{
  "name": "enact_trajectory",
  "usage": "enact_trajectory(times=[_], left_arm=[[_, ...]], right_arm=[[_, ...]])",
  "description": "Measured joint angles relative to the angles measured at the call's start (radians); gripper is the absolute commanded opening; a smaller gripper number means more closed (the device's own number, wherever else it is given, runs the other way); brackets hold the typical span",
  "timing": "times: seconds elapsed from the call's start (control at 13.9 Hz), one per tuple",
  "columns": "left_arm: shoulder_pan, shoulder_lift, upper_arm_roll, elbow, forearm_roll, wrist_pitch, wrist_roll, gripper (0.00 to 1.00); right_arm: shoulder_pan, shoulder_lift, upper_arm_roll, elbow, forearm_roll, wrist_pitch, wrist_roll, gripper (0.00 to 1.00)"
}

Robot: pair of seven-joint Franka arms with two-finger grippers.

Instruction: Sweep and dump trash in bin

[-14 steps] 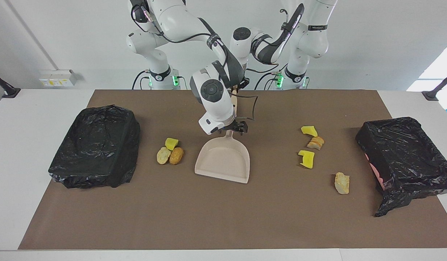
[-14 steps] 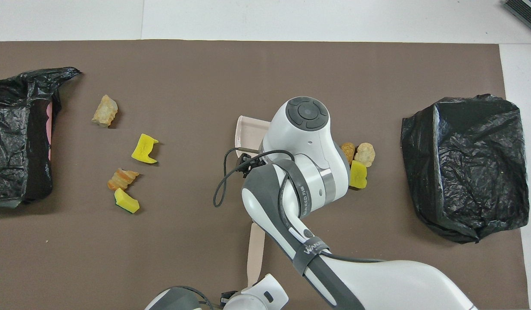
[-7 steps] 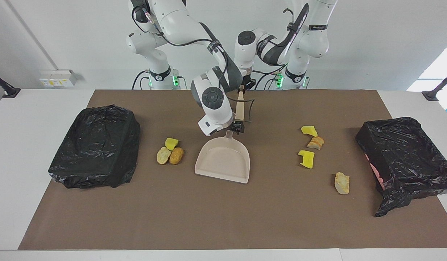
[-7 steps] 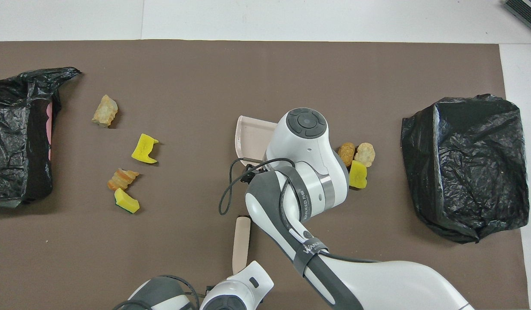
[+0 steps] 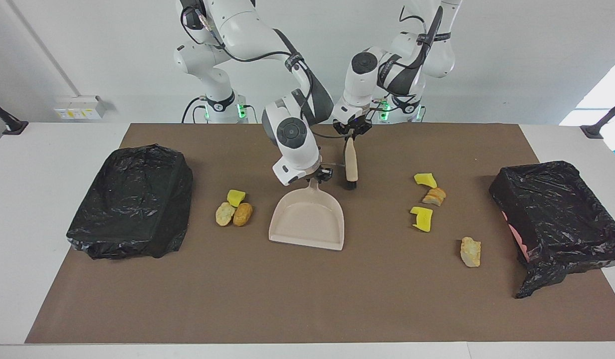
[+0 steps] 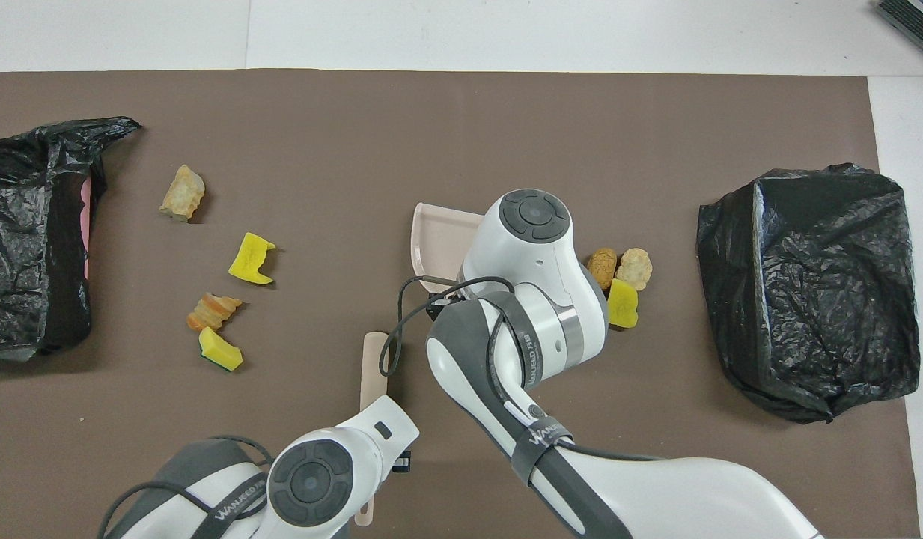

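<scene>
1. The right tool (image 5: pixel 321 175) is seen closing on the dustpan (image 5: pixel 307 219) handle; a tilt could be caused.
2. The left tool (image 5: pixel 352 132) is clenched on the brush (image 5: pixel 350 167), held up near the pan.
3. The trash (image 5: pixel 234 208) lies on both sides of the pan; lumps may be scattered by a fast sweep.

Both arms reach mid-table, left tool (image 5: pixel 351 133) clamped shut and raised, right tool (image 5: pixel 321 174) low
</scene>
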Motion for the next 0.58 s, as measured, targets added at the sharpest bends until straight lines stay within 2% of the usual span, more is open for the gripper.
enact_trajectory(times=[0.22, 0.36, 0.58], left_arm=[[0.128, 0.001, 0.002, 0.028, 0.001, -0.002, 0.121, 0.00], [0.208, 0.024, 0.005, 0.088, 0.001, -0.039, 0.186, 0.00], [0.291, 0.134, 0.005, 0.298, 0.023, -0.153, 0.213, 0.00]], right_arm=[[-0.003, -0.001, -0.002, 0.000, 0.009, -0.010, -0.025, 0.00], [-0.005, -0.005, -0.005, 0.002, 0.009, -0.031, -0.107, 0.00], [-0.019, -0.032, -0.012, 0.003, 0.009, -0.039, -0.296, 0.00]])
